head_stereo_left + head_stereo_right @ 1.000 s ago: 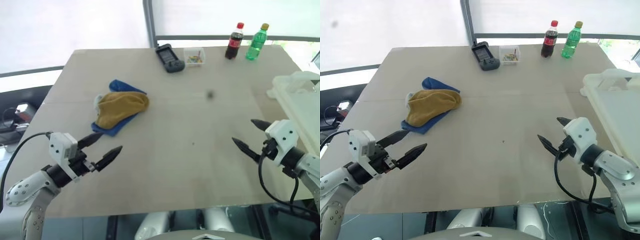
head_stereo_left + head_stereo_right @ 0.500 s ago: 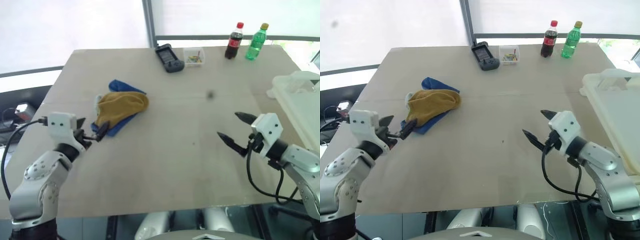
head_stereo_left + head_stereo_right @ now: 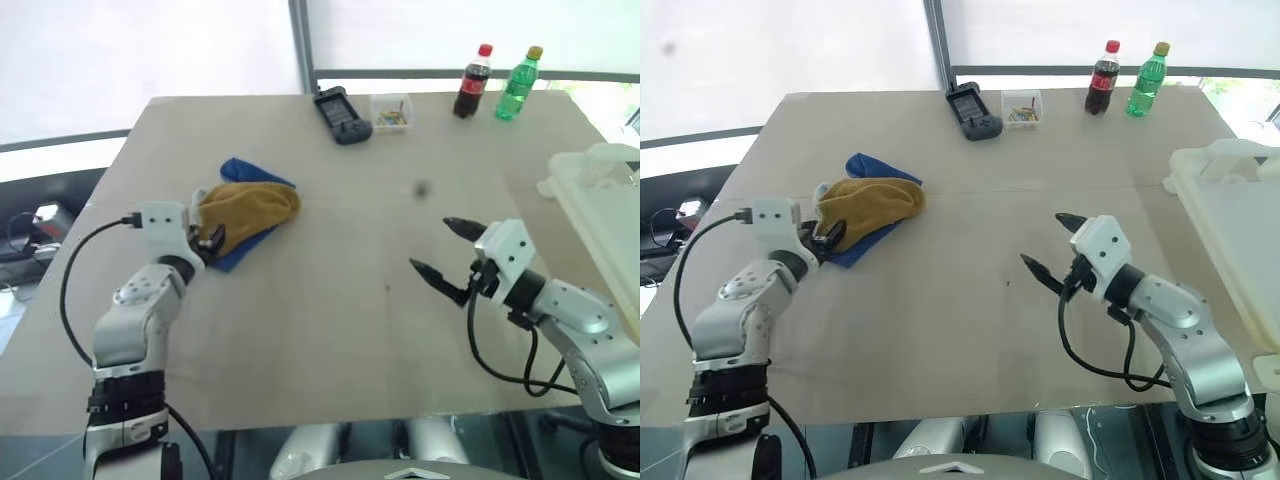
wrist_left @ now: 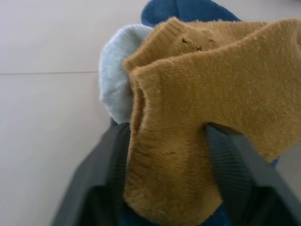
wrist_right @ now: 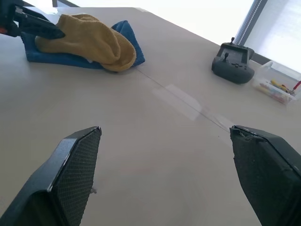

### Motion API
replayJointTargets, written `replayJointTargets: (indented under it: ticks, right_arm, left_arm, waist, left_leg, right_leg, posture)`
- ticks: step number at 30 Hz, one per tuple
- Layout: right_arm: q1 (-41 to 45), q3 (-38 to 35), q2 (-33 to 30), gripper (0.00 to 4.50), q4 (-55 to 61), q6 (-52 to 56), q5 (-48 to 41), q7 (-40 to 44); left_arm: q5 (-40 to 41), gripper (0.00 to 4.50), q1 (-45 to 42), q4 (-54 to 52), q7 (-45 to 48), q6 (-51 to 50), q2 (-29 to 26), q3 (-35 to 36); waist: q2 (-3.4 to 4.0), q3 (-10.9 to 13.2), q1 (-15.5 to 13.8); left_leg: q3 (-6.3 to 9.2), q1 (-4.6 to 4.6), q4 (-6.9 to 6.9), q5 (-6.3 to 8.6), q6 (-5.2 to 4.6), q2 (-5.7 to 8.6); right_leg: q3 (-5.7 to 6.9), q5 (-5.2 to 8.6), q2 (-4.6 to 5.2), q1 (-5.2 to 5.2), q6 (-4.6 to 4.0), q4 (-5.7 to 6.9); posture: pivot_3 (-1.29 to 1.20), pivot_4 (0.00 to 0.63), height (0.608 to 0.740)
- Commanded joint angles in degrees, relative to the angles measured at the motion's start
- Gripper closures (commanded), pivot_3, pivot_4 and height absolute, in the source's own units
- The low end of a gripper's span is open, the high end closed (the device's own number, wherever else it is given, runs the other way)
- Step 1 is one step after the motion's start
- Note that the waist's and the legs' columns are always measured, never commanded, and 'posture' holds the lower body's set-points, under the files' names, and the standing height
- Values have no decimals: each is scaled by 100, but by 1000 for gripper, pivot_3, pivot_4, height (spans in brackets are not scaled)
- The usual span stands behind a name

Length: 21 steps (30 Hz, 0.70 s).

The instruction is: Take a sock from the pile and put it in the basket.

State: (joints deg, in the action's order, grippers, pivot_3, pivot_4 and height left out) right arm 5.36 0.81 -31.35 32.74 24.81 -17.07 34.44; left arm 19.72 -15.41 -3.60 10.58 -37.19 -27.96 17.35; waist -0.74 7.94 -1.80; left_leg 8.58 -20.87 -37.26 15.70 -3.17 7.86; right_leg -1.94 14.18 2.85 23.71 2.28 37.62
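Left eye view: L arm reaches fwd over the bench's (image 3: 330, 330) left part, forearm angled up toward the pile (image 3: 240, 215), wrist bent so the left claw (image 3: 210, 240) points at the pile's near-left edge. Left wrist view shows its two black fingers (image 4: 99, 179) either side of a fold of the mustard sock (image 4: 188, 117), partly closed with the fabric betw. them; can't tell if the grip is firm. Sock lies on top of the pile, w/ a grey sock (image 4: 115, 80) beside it and a blue sock (image 3: 245, 250) underneath, all resting on the bench.

Pile sits on the bench's left half, well in from the left and near edges. Wide bare bench betw. pile and R arm.

R arm comes in from the near-right corner, elbow low, forearm pointing fwd and to the left, about level. Right claw (image 3: 445, 250) hangs over the bench right of centre, fingers spread wide, holding nothing; right wrist view shows bare bench betw. the fingers (image 5: 70, 165).

Along the far edge: black controller (image 3: 341, 114), small clear box (image 3: 389, 111), cola bottle (image 3: 473, 82), green bottle (image 3: 517, 83), all well apart from both claws. Basket (image 3: 600, 190) sits at the bench's right edge, just beyond the R arm.
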Motion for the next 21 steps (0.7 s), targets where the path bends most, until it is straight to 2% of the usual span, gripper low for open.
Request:
replayJointTargets:
  ticks: [1, 3, 10, 13, 17, 21]
  right_arm:
    - [50, -10, 22, 0, 109, -141, 67, -60]
    - [42, 6, 41, 0, 89, -162, 88, -61]
    - [30, 41, 65, 0, -8, -233, 124, 2]
    - [37, 54, 61, 0, -59, -272, 125, 45]
    - [78, 63, 62, 0, -160, -338, 88, 120]
    - [141, 96, 74, 0, -272, -407, 67, 223]
  left_arm:
    - [-21, 3756, -19, -74, 84, 114, -29, 92]
    - [71, 4442, 64, -212, 114, 26, -1, 191]
    - [765, 4442, 616, -1166, 467, -329, 3, 625]
    - [1631, 4442, 1028, -1884, 877, -874, -50, 902]
    - [3216, 4442, 2081, -2888, 1496, -1897, -388, 1367]
    - [4339, 4442, 3191, -3101, 1938, -2668, -862, 1702]
  waist:
    - [0, 0, 0]
    - [0, 0, 0]
    - [0, 0, 78]
    - [-1, 1, 101]
    - [-1, 2, 121]
    - [6, 6, 106]
  left_leg:
    - [0, 0, 0, 0, 0, 0]
    - [0, 0, -1, 0, 1, 0]
    - [-4, 0, 0, 1, 1, -1]
    - [-4, 1, 0, 1, 1, -2]
    - [-17, 2, 2, 2, -1, -8]
    - [-24, 10, 6, 3, -1, -17]
  right_leg:
    - [0, 0, 0, 0, 0, 0]
    - [0, 0, 0, -1, 0, 1]
    - [-4, 0, 0, 0, 0, 1]
    - [-4, 0, 0, -1, 0, 2]
    - [-20, 0, -8, 5, 0, 1]
    - [-28, 1, -18, 6, -2, 5]
  posture:
    - [0, 150, 740]
    - [0, 150, 740]
    - [0, 150, 740]
    - [0, 150, 740]
    - [0, 150, 740]
    - [0, 150, 740]
